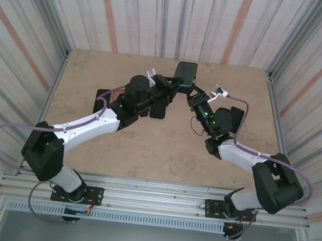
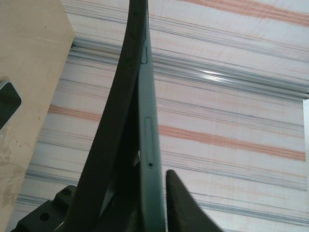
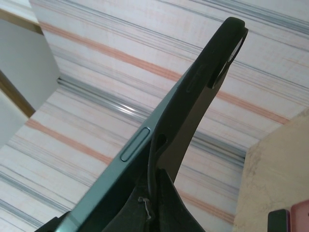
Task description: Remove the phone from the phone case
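Biggest worry: the whole thing is held up in the air, well above the tan wooden surface point(image 1: 88, 135), so if either grip gets lost while the two parts are pulled apart, a drop is pretty much guaranteed. That could be caused by too quick a pull, or by the rubbery case snapping back around the phone's edge. A twist between the arms could also get the phone levered out of the jaws.

Left pincer point(image 1: 173, 86): shut narrow, and what's clamped looks to be the dark teal flat slab phone point(image 2: 148, 121). One black fingertip point(image 2: 183, 208) is pressed right against its side at the base; the other is hidden behind the black flexible rubbery phone case point(image 2: 108, 145). Whether the case is caught in that grip too can't be told. From the fingers the phone runs straight out and away, with the case peeled off to one side and meeting it again only near the far end.

Right pincer point(image 1: 195, 95): also shut tight, seemingly on the case, which is bowed away from the phone just beyond the fingers; the exact contact is hidden.

The phone is held between the two pincers, sticking out past both. Farther off, a few dark items point(image 1: 157, 111) can be seen on the surface, well apart from either pincer.
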